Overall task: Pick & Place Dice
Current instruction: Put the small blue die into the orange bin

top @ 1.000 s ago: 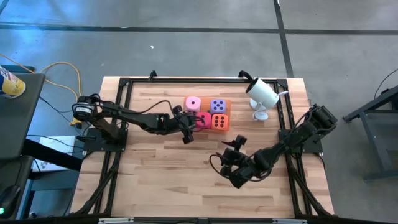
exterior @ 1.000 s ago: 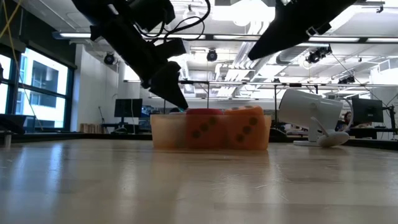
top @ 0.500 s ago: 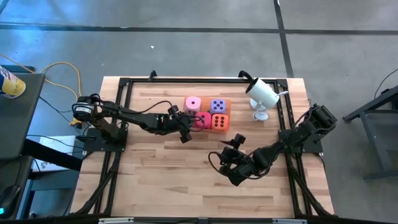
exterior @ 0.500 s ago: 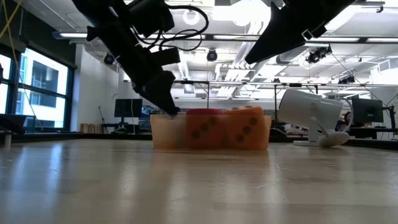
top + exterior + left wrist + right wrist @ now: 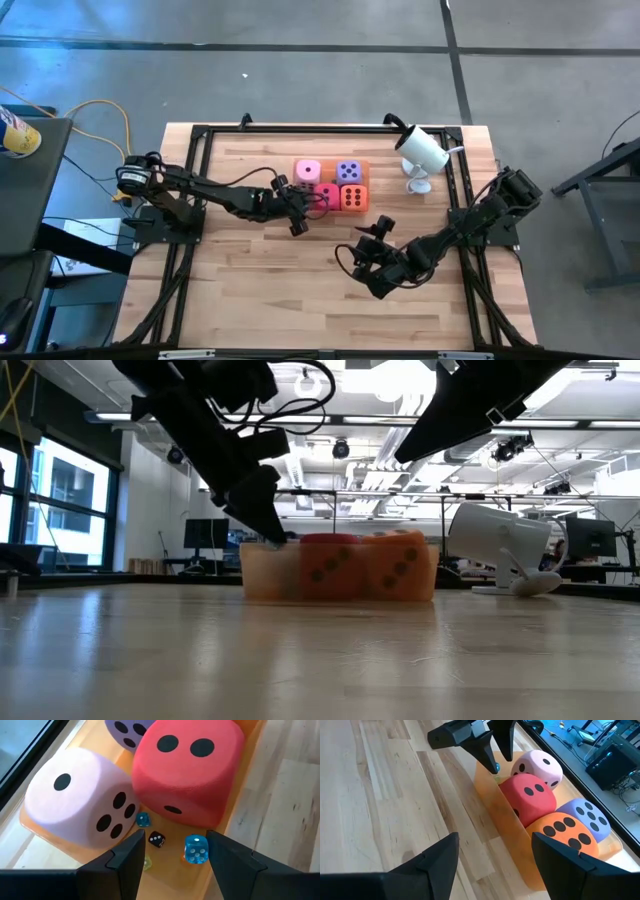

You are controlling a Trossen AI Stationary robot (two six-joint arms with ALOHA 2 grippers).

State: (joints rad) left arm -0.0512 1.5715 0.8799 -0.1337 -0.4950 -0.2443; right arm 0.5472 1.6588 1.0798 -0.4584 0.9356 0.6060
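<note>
Wood-plank table on grey concrete floor; from above, four dice sit in orange tray, left gripper at its near-left corner, right gripper apart. Low view: office ceiling lights behind. Left wrist: fingers parted, empty, over small blue die and black die beside red die, pink die. Right wrist: fingers wide, empty; orange die, purple die

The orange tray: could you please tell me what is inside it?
The orange tray holds four big dice: pink, purple, red and orange. The left wrist view also shows small dice by the red one, including a blue one. Anything beneath the big dice is covered.
</note>
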